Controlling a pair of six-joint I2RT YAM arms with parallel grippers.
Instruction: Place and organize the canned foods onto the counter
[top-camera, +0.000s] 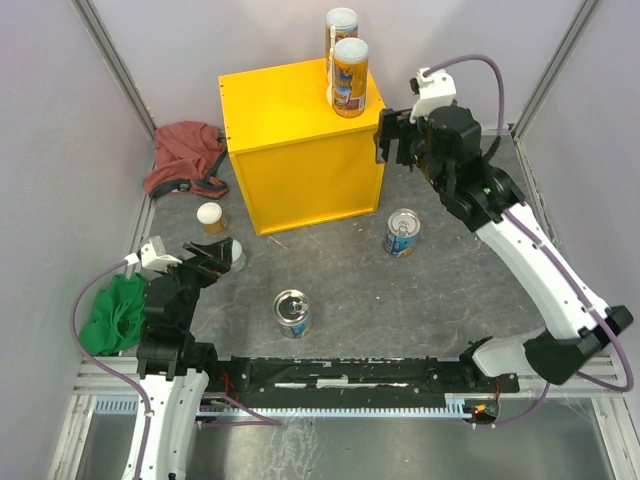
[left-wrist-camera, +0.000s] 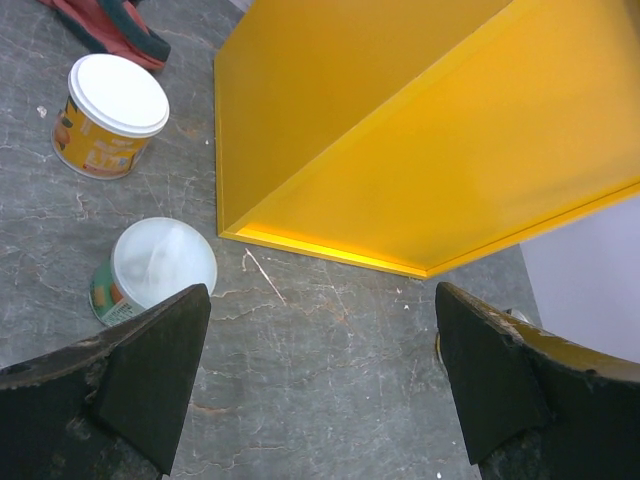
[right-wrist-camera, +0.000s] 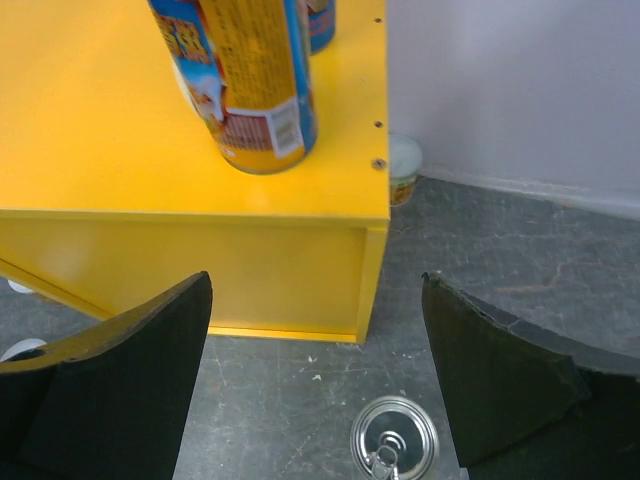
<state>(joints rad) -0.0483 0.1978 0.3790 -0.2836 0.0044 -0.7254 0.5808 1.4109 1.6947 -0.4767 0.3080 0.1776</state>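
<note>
Two tall cans (top-camera: 350, 78) stand on the counter (top-camera: 290, 110), five more down on the table (top-camera: 450, 300).
Overhead: two tins (top-camera: 402, 232), two short cans (top-camera: 211, 216) below. Left wrist: left gripper (left-wrist-camera: 320, 380) wide open, empty. Right wrist: right gripper (right-wrist-camera: 315, 370) agape, empty.

Smooth yellow counter (right-wrist-camera: 100, 150); shiny metal-topped tin (right-wrist-camera: 394, 438); matt mottled grey tabletop (left-wrist-camera: 330, 380).

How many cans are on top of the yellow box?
2. The front can stands at the yellow box's far right corner; the back can is just behind it. None seem hidden.
</note>
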